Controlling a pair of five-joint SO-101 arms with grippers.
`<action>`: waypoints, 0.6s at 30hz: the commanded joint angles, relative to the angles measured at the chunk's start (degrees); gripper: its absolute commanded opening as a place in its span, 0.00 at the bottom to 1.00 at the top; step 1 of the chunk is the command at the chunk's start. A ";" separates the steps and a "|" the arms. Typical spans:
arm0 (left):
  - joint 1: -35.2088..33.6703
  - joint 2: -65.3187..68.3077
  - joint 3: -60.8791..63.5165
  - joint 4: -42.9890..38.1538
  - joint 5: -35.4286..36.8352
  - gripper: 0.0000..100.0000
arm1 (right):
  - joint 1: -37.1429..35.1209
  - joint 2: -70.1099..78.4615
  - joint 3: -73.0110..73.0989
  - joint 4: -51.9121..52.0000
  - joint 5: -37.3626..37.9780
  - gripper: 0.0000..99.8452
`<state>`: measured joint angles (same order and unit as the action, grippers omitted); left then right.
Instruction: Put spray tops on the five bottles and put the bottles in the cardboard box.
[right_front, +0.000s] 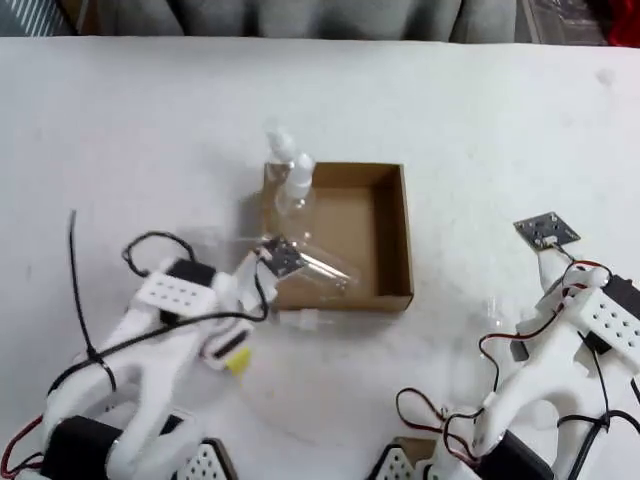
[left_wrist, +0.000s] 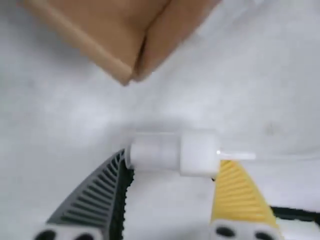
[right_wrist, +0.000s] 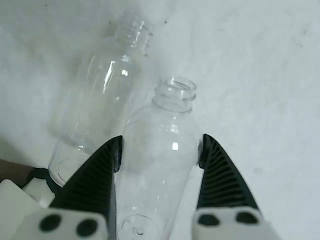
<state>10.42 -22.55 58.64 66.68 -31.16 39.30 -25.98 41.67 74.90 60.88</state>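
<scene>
White plastic spray top (left_wrist: 175, 152) held above the white bench (left_wrist: 60, 115), just beside a corner of the brown cardboard box (left_wrist: 120, 35). Left claw (left_wrist: 172, 161) clamping it end to end, with a thin tube (left_wrist: 237, 156) poking out past the yellow finger (left_wrist: 235, 195).

Right claw (right_wrist: 161, 142) gripping a clear plastic bottle (right_wrist: 160, 120), neck open. A second clear uncapped bottle (right_wrist: 100, 110) is lying close alongside. Capped bottles (right_front: 290, 178) sitting at the box's far-left corner.

Risks, as I'm judging them: the tube catching on the neck rim, or the slick bottle twisting in the grip and spoiling the fit.
</scene>
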 joint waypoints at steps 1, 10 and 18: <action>-4.53 0.13 -5.01 0.79 -16.70 0.02 | -0.84 -1.80 -0.70 0.13 0.62 0.02; -5.41 0.13 -6.95 1.14 -30.24 0.02 | -0.84 -1.80 -0.70 0.13 0.70 0.02; -10.77 0.22 -8.53 5.10 -30.51 0.25 | -0.84 -1.80 -0.70 0.13 0.70 0.02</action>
<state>2.51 -22.46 54.77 68.88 -60.88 39.30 -25.98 41.67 74.90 60.88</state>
